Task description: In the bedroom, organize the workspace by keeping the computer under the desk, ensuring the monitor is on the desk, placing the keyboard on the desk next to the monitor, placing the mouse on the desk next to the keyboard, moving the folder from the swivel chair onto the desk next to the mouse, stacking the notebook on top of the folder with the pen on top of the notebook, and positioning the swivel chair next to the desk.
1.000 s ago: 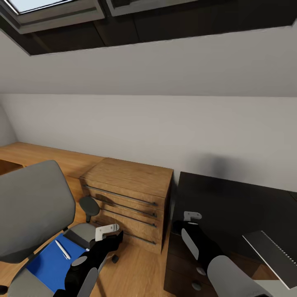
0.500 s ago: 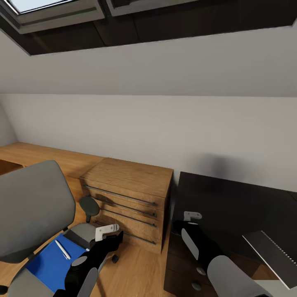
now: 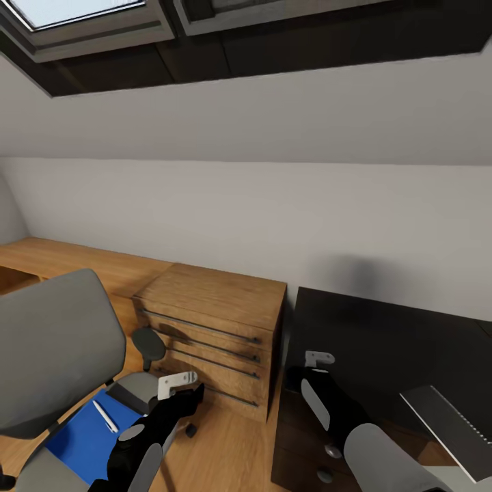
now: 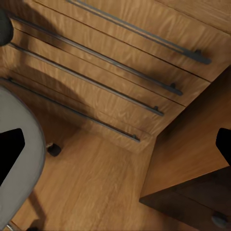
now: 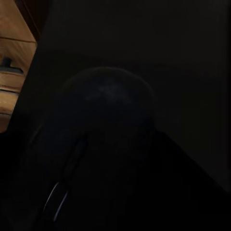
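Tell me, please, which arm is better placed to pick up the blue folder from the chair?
Probably the left. The left gripper hangs right beside the chair, close to the folder on its seat, while the right gripper sits over the dark desk.

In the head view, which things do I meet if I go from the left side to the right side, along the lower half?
Swivel chair → blue folder with the pen on it → wooden drawer chest → dark desk → notebook.

My left arm hid part of the blue folder (image 3: 85, 434); the notebook (image 3: 447, 427) ran off the frame's edge (my right fingertips were too dark to read).
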Robot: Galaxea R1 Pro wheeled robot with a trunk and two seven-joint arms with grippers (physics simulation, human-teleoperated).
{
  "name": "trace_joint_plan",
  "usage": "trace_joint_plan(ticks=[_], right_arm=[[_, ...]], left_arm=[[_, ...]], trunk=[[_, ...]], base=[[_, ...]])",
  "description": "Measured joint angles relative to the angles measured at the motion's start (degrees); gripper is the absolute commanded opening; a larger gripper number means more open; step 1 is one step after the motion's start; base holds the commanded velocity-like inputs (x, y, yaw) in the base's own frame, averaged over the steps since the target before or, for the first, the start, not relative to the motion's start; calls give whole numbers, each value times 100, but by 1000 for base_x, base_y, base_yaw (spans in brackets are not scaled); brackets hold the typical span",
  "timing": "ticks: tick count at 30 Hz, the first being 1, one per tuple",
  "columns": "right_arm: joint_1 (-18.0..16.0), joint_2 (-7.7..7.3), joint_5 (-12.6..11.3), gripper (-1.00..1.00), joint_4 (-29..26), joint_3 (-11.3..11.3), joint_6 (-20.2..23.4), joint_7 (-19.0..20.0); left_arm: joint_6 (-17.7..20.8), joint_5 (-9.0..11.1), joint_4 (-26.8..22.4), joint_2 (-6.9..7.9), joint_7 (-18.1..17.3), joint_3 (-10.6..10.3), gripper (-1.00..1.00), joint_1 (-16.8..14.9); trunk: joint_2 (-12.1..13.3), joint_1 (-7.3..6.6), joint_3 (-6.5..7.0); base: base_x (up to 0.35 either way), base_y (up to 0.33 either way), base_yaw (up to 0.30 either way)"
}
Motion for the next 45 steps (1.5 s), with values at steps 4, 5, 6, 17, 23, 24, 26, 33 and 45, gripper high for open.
trace_joint_plan(ticks=[4, 5, 6, 17, 23, 24, 26, 33, 45], right_arm=[[0, -9, 8, -100, -193, 5, 6, -11], [1, -18, 18, -100, -413, 12, 17, -24], [9, -26, 22, -100, -703, 16, 51, -40], [943, -219, 26, -100, -3250, 21, 788, -73], [1003, -227, 24, -100, -3434, 8, 837, -75], [1003, -228, 21, -100, -3443, 8, 837, -75], [1006, -228, 22, -100, -3453, 7, 838, -75], [1013, -228, 25, -100, -3558, -2, 830, -75], [1013, -237, 25, -100, -3561, -2, 822, -75]], left_arm=[[3, -2, 35, -4, -1, -2, 100, 0], [0, -4, 74, -7, 0, -5, 100, 0], [-2, -5, 106, -8, -1, -3, 100, 0], [-4, -7, 142, -5, -1, -8, 100, 0], [-2, -6, 248, 0, -1, 1, 100, 0], [1, -6, 252, 0, -1, 1, 100, 0], [4, -7, 263, 0, -1, 0, 100, 0], [4, -7, 418, -7, -3, 13, 100, -1], [3, -7, 603, -8, -5, -4, 100, 0]], trunk=[[161, -88, 72], [200, -110, 90], [241, -132, 108], [443, -242, 198], [443, -239, 198], [443, -239, 198], [443, -239, 198], [443, -239, 202], [443, -240, 237]], base=[[0, 0, 0], [0, 0, 0], [0, 0, 0], [0, 0, 0], [-229, 0, 0], [-333, -40, 0], [-334, -94, 0], [-327, -153, -37], [-283, -214, -120]])
